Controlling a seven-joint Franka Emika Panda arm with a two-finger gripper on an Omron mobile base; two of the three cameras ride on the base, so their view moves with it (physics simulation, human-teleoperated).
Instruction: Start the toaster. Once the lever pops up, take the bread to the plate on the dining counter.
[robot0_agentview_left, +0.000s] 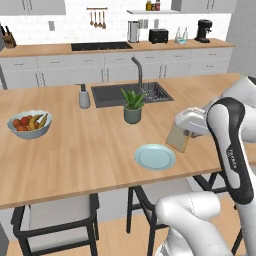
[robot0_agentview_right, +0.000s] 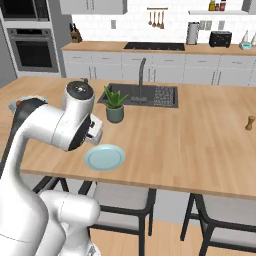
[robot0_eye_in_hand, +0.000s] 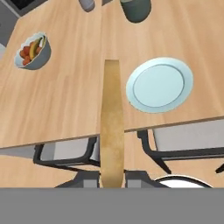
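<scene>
My gripper (robot0_agentview_left: 187, 133) is shut on the bread (robot0_agentview_left: 178, 138), a pale tan slice that hangs upright just above the dining counter (robot0_agentview_left: 75, 150). The light-blue plate (robot0_agentview_left: 155, 156) lies bare on the counter, just left of the slice and nearer the front edge. In the hand view the bread (robot0_eye_in_hand: 112, 127) appears edge-on, with the plate (robot0_eye_in_hand: 159, 84) beside it to the right. From the right base view my own arm covers the hand, and the plate (robot0_agentview_right: 104, 157) lies below it. The black toaster (robot0_agentview_left: 158, 35) stands far off on the back counter.
A potted plant (robot0_agentview_left: 132, 106) stands behind the plate, before the dark sink (robot0_agentview_left: 131, 94) and its faucet. A fruit bowl (robot0_agentview_left: 30, 123) sits at the left, a soap dispenser (robot0_agentview_left: 84, 96) by the sink. A pepper mill (robot0_agentview_right: 249, 122) stands far right. Chairs (robot0_agentview_left: 55, 215) are tucked under the front edge.
</scene>
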